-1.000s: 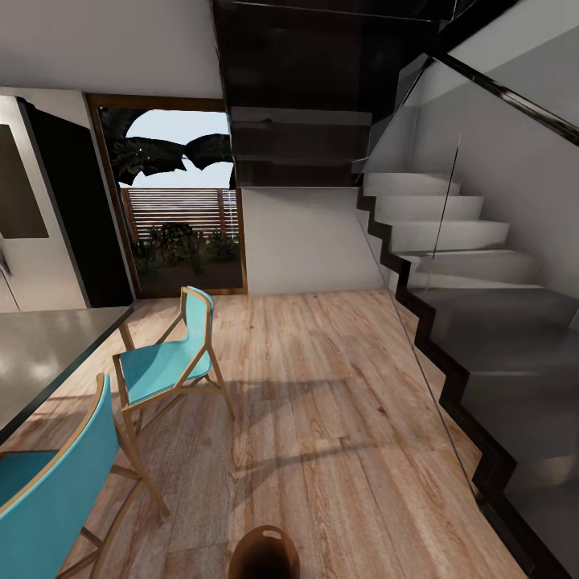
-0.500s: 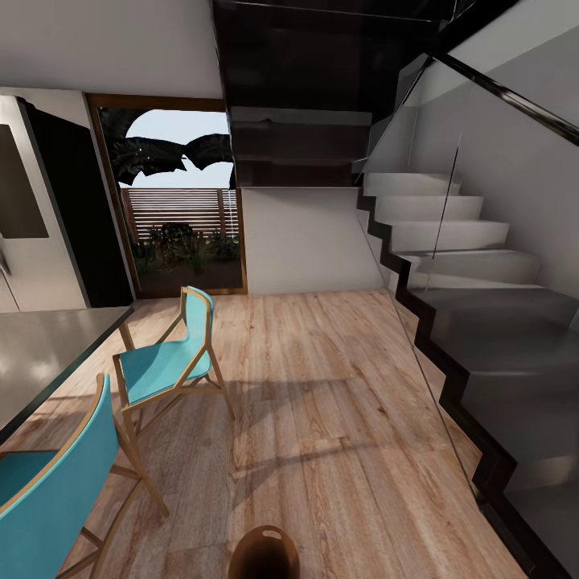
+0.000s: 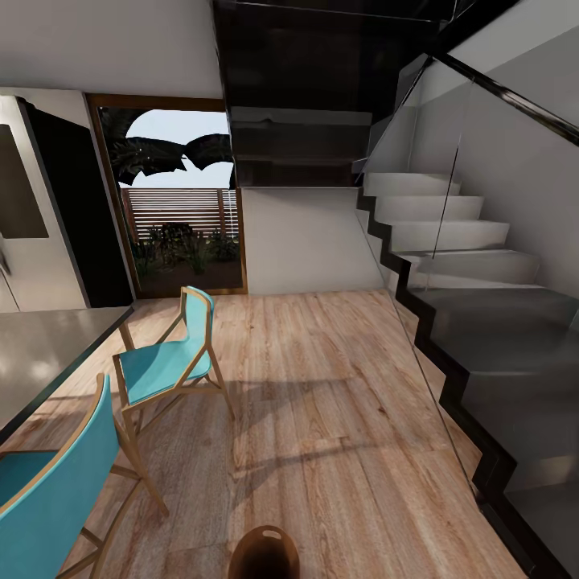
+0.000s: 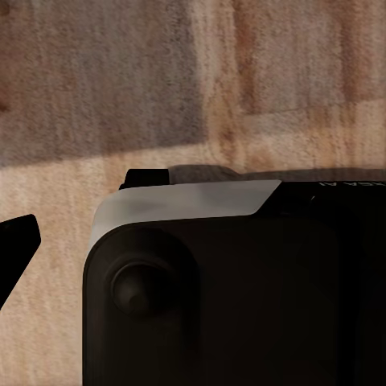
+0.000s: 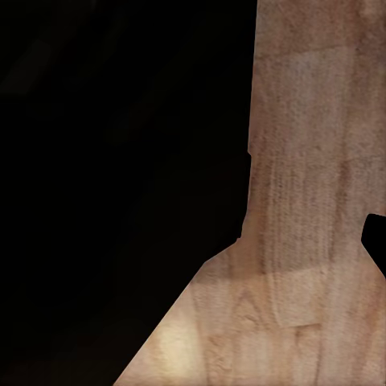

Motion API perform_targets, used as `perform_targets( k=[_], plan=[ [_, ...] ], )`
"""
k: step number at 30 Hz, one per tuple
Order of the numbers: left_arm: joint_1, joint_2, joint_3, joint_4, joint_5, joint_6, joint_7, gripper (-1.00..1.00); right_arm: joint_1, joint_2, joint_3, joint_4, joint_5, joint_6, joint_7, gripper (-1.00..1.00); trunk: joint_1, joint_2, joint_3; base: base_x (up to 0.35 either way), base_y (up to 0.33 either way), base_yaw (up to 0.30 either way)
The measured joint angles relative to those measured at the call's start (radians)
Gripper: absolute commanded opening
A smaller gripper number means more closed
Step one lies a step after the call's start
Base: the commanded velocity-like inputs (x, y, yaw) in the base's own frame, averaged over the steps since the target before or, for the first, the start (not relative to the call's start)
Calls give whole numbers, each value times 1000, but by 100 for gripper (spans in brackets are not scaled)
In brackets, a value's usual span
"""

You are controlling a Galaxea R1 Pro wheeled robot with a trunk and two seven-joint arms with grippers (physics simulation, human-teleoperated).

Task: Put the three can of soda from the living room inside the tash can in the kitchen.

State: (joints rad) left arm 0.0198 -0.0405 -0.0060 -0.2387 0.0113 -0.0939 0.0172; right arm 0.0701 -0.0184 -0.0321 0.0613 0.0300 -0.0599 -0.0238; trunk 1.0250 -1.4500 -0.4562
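At the far left we see the tall shiny steel fridge (image 3: 20, 209), then two blue chairs with wooden frames (image 3: 165, 362). Low in the middle stands the small round brown bin (image 3: 264, 555), cut off by the picture's edge. We think it is light and stiff; its slot handle is the place to hold. We cannot tell how our claws stand.

You are facing open wood floor (image 3: 338, 418) through the frame's centre; two teal chairs (image 3: 165, 366) and the grey surface (image 3: 40, 354) are crowding lower left, stairs (image 3: 482, 338) blocking right.
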Motion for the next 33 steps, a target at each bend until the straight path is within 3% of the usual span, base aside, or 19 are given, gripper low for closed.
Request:
perform_targets(
  k=[33],
  plan=[
    [0,0,0,0,0,0,0,100,0,0,0,0,0,0,0,100,0,0,0,0,0,0]
  ],
)
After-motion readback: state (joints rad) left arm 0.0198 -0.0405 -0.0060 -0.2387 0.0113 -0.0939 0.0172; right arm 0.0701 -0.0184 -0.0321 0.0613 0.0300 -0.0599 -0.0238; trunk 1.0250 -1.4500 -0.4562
